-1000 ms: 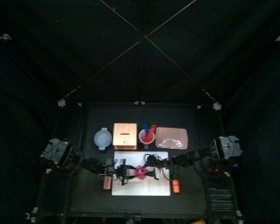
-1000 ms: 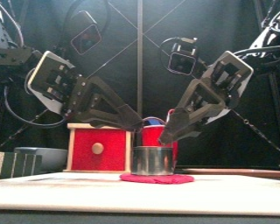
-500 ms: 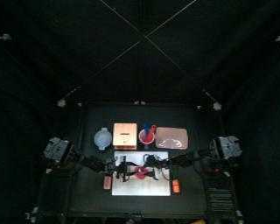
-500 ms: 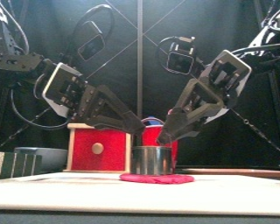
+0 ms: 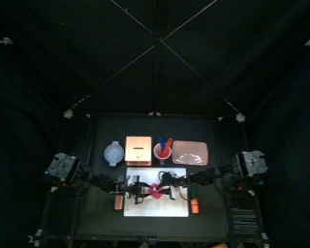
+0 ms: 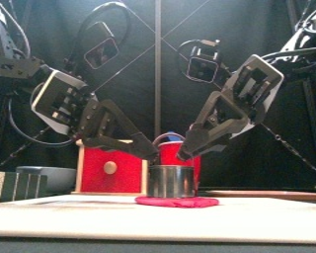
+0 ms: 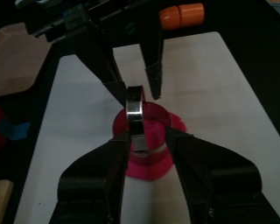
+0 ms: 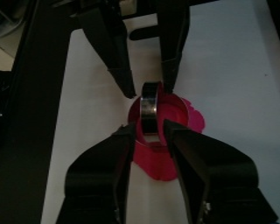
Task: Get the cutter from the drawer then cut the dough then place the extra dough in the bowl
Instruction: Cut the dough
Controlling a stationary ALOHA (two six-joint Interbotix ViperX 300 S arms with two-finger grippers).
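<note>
At the middle of the white rectangular cutting board (image 5: pixel 158 207), the round metal cutter (image 6: pixel 173 180) stands upright on the flat pink-red dough disc (image 6: pixel 176 202). The left gripper (image 6: pixel 150 155) sits at its handle at 9 o'clock and the right gripper (image 6: pixel 188 153) at 3 o'clock. Both pairs of jaws are narrowly parted, straddling the arched handle.

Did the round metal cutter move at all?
No. The cutter stays on the dough, just right of the red drawer, as before.

We see the round metal cutter (image 6: pixel 173 179) standing on the flat pink dough (image 6: pixel 177 202), just below the left tool (image 6: pixel 153 155) and the right tool (image 6: pixel 185 154).
</note>
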